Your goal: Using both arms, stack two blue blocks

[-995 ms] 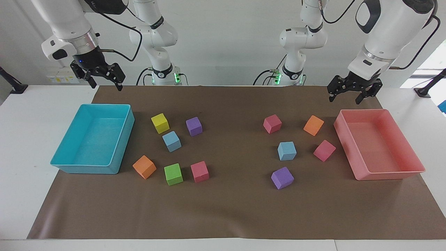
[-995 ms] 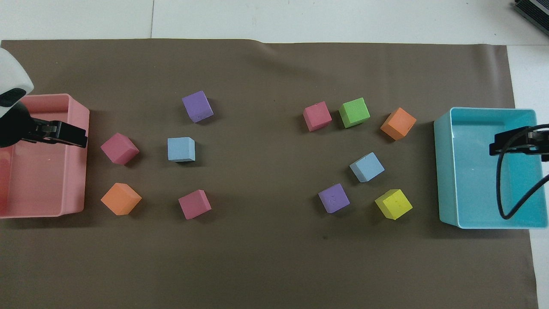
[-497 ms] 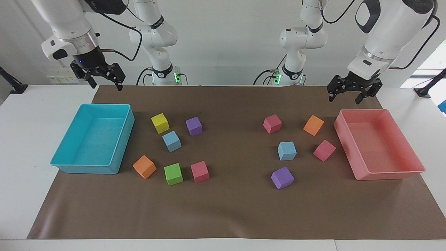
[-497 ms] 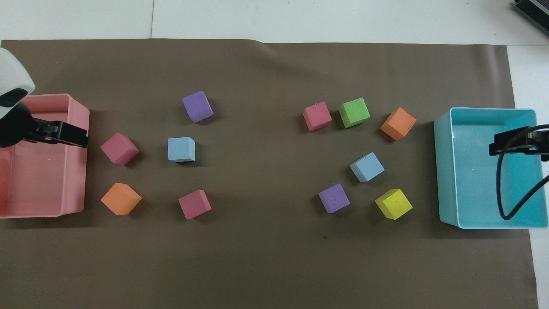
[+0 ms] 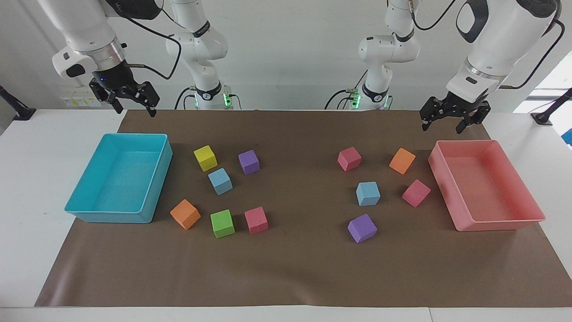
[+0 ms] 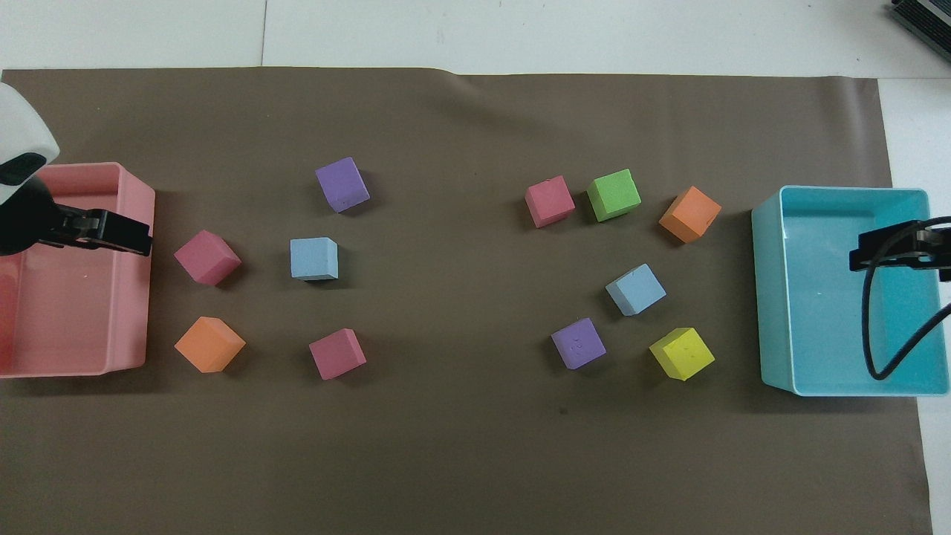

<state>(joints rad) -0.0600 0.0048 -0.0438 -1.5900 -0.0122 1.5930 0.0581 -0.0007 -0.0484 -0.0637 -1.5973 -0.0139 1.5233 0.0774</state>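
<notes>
Two sky-blue blocks lie apart on the brown mat. One blue block (image 5: pixel 220 180) (image 6: pixel 635 289) sits between a yellow cube and a green cube, toward the right arm's end. The other blue block (image 5: pixel 368 193) (image 6: pixel 314 258) sits among pink and purple cubes, toward the left arm's end. My left gripper (image 5: pixel 441 128) (image 6: pixel 122 234) hangs open and empty, up in the air over the pink bin (image 5: pixel 527 218) (image 6: pixel 141 297). My right gripper (image 5: pixel 136 111) (image 6: pixel 880 253) hangs open and empty, up in the air over the cyan bin (image 5: pixel 111 217) (image 6: pixel 773 312). Neither gripper touches a block.
Around the blue block at the right arm's end lie a yellow cube (image 5: pixel 205 158), purple cube (image 5: pixel 249 162), orange cube (image 5: pixel 185 214), green cube (image 5: pixel 222 223) and pink cube (image 5: pixel 256 220). Around the other lie two pink cubes (image 5: pixel 349 158) (image 5: pixel 416 193), an orange cube (image 5: pixel 402 160) and a purple cube (image 5: pixel 362 228).
My right gripper has stayed in place. The left gripper and all the blocks have stayed put.
</notes>
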